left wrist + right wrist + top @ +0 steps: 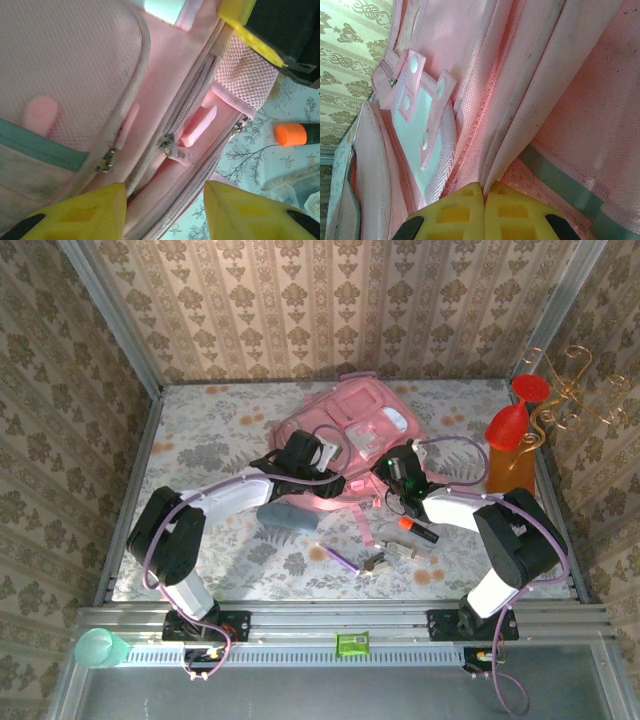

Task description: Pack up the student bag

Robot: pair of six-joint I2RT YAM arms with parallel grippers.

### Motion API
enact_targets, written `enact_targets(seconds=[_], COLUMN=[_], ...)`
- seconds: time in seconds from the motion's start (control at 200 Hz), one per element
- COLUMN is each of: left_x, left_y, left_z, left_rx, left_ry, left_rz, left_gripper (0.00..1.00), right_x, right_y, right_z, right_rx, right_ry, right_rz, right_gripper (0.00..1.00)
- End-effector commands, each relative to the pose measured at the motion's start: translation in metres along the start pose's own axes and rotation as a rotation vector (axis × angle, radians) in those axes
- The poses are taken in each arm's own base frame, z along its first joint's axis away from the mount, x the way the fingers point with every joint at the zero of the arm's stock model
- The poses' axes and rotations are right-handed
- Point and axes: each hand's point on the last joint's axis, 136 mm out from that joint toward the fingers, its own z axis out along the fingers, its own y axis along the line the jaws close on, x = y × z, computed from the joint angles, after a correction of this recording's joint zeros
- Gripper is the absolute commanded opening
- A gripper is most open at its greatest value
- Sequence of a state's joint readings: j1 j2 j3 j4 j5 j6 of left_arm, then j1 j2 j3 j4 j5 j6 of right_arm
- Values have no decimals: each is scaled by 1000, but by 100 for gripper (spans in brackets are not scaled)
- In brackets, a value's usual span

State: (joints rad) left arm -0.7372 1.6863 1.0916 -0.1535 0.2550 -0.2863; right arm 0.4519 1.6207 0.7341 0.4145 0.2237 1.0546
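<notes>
1. Look to the far middle of the bench for the student bag: laid flat with pockets upward, between the two arms and within reach of both.
2. Pinched shut on a fold of its pink fabric beside the zip edge with the right end effector, yellow fingers pressed together. Likely done to lift and tension one lip of the opening.
3. Spread apart, with nothing gripped, at the left end effector, poised over the parted zip track with the seam running between the fingers. Probably placed to take the opposite lip or widen the mouth.
4. Judged early in the packing, with an orange-capped marker, a purple pen and what seems a grey pouch loose on the bench just in front of the bag.
5. Soft, coarse-woven pink cloth throughout, sagging into folds where pulled. Also a pink mesh pocket, a dull teal band, small metal zip pulls, and a pale panel with rounded snap tabs.
6. Expect limp handling from such fabric: easily lost from a thin pinch, with the opening apt to collapse once let go.
</notes>
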Motion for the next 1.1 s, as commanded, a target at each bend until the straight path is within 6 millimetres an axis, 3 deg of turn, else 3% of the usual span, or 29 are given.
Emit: enact_targets(seconds=[0.0,0.175,0.625,0.81,1.095], left_x=[7,13,18,11,-5], left_y=[-11,-16,9,12,17], left_z=[11,29,57,62,61], left_rx=[28,63,-7,-12,-59], left_ry=[11,14,-29,-131,-307], left_rz=[-99,-155,-159,-192,-244], left_gripper=[44,40,37,25,33], right_x=[-8,-5,1,7,7], right_y=[39,45,46,49,52], right_z=[-8,-9,-14,-11,-14], right_rx=[-121,-134,-140,-147,-151], right_ry=[-8,-3,5,21,29], right_rz=[36,41,41,48,40], right_gripper=[0,0,0,0,0])
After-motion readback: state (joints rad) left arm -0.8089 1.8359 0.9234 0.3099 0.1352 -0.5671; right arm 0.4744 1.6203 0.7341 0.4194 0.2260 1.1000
